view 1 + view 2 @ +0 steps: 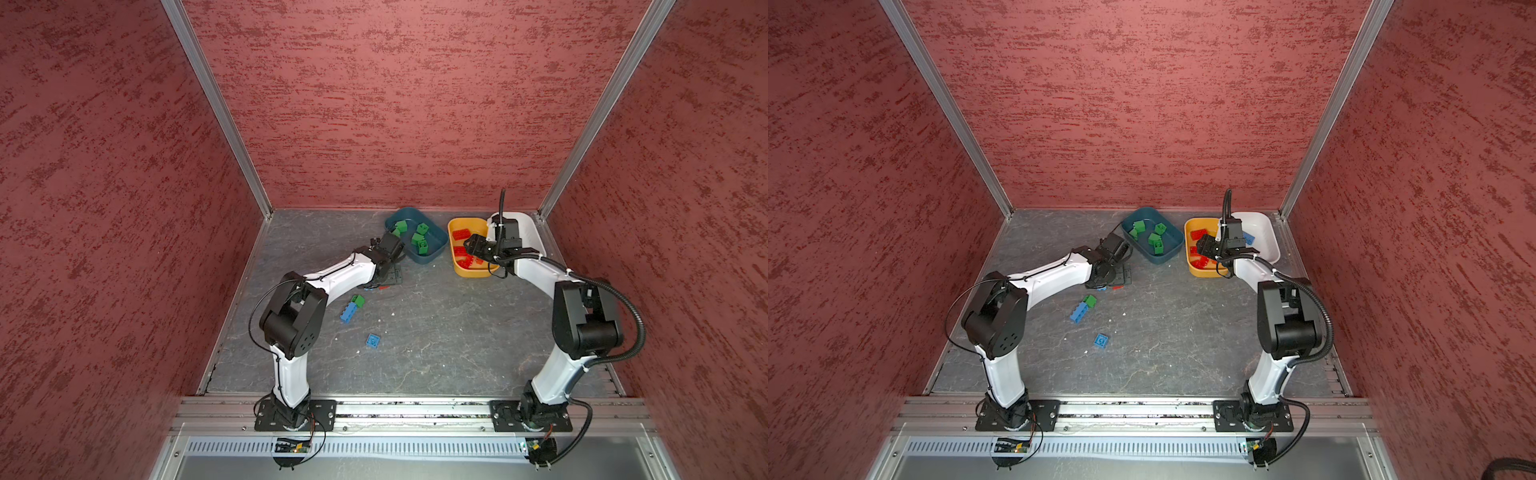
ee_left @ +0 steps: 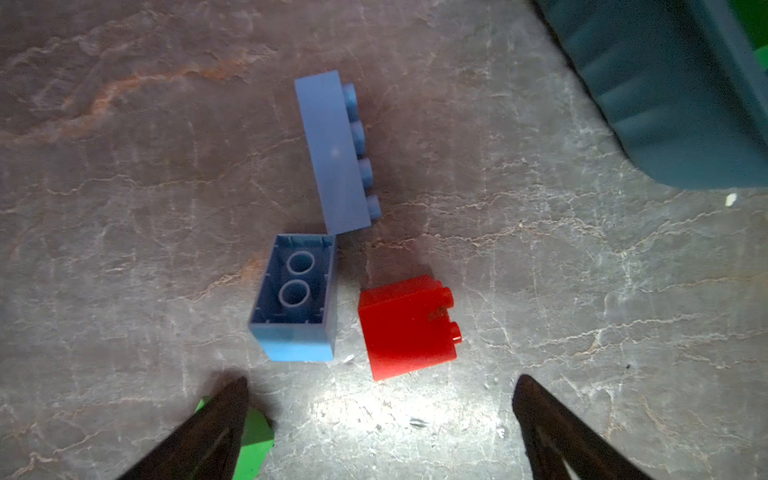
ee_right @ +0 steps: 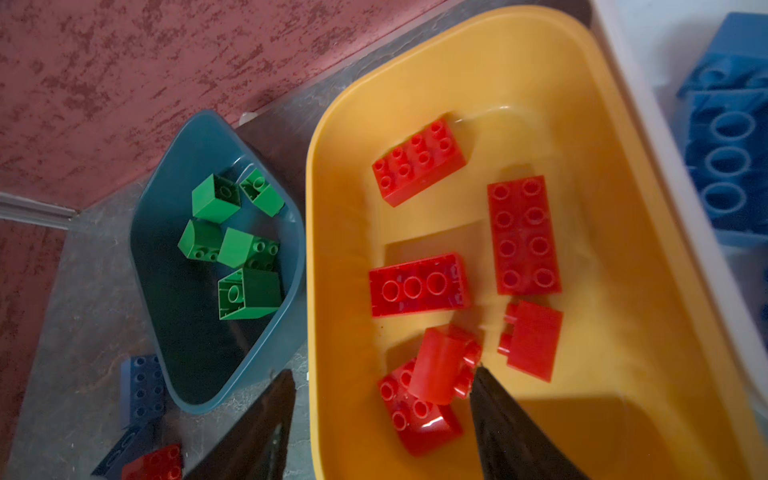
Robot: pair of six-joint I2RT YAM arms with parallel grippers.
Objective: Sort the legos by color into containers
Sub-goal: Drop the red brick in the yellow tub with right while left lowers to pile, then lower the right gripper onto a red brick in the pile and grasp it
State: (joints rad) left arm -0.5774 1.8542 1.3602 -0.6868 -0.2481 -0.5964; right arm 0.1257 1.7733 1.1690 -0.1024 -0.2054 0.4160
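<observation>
Fingers of the left claw (image 2: pixel 382 379) are standing wide apart, holding nothing, and the loose red brick (image 2: pixel 409 328) is lying on the counter (image 2: pixel 124 208) just ahead of them, in line with the gap, on its side with studs pointing toward one finger. A short blue brick (image 2: pixel 295 299) is sitting just beside it; a long blue brick (image 2: pixel 332 153) is lying beyond, long axis running away from the claw. The left arm is bending low beside the teal tub (image 1: pixel 432 257), far nearer than the right. The right claw (image 3: pixel 382 370) is hanging over the orange-yellow tub (image 3: pixel 623 291), jaws apart, a second red brick (image 3: pixel 444 365) below one fingertip.
</observation>
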